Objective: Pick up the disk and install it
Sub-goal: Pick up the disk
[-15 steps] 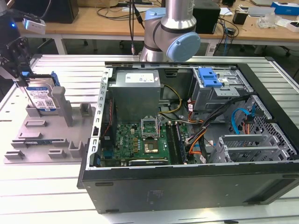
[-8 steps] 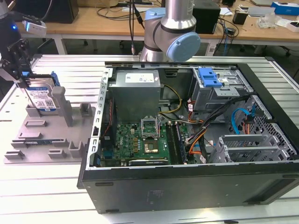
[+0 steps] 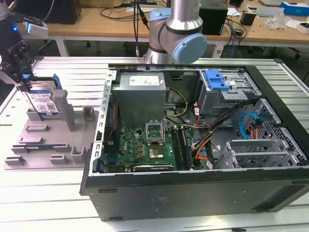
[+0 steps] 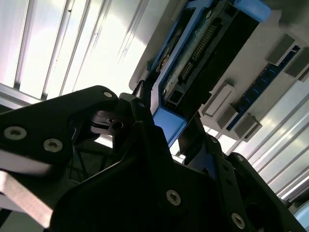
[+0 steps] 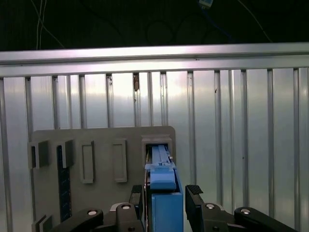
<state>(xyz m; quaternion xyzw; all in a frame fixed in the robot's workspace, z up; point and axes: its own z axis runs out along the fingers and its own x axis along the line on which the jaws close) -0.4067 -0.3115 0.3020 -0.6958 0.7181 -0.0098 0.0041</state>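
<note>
The disk (image 3: pixel 42 102) stands on the tray (image 3: pixel 43 145), the case (image 3: pixel 193 193) to the exterior view's right.

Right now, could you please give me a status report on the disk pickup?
Gripper straddling top edge of disk. Disk upright in grey holder, not lifted. No obstruction seen.

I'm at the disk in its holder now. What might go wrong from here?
The gripper sits over only the narrow blue top edge of the disk, which stands upright in the grey holder; off-centre, it may tilt or jam in the slot. The drive cage lies among loose cables; these might snag.
</note>
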